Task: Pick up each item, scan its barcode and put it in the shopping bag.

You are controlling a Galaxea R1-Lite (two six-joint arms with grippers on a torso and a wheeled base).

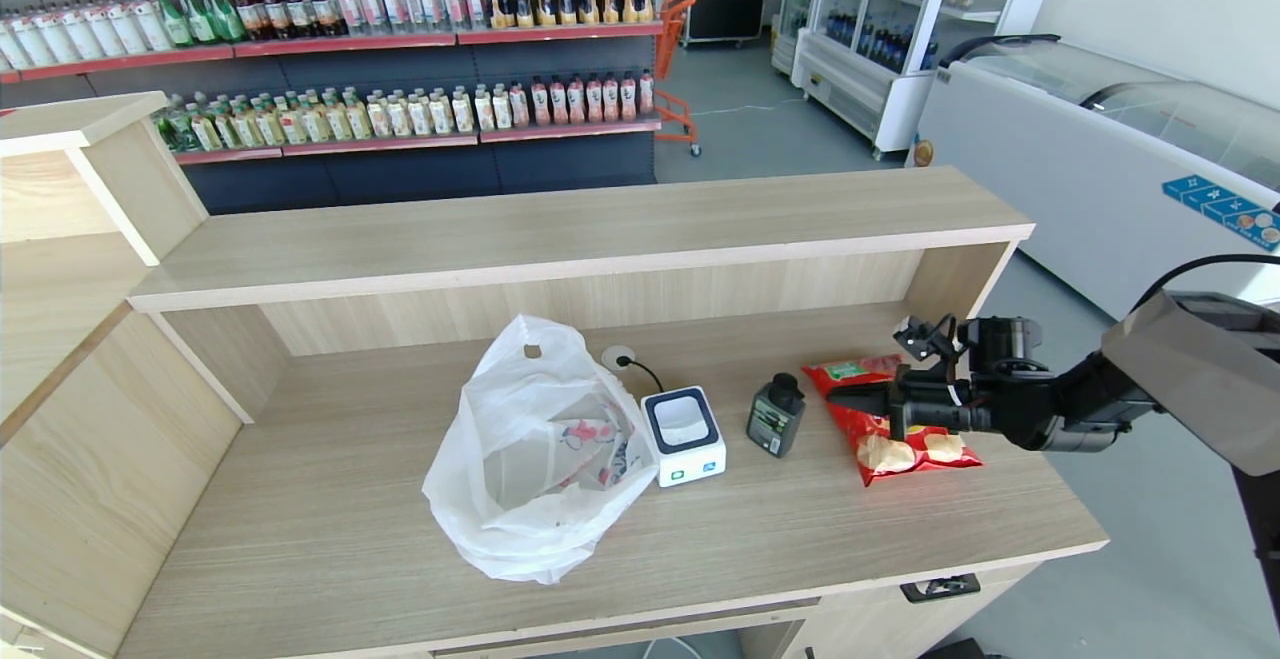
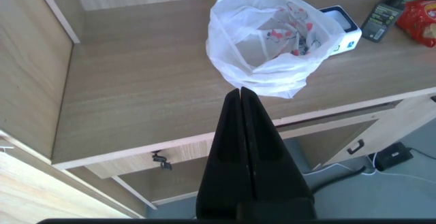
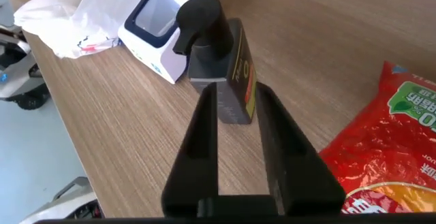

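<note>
Shopping bag (image 1: 530,449) holds a printed packet (image 1: 592,442); right jaws parted and empty, left jaws closed.

light: bright, even | shadows: soft, faint | head view edges: bowed

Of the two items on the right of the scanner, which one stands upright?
The dark pump bottle, next to the scanner, stands upright with its pump head on top; the red chips bag beside it lies flat.

Head overlooks counter (image 1: 300,539); all views share scanner (image 1: 683,434).
</note>
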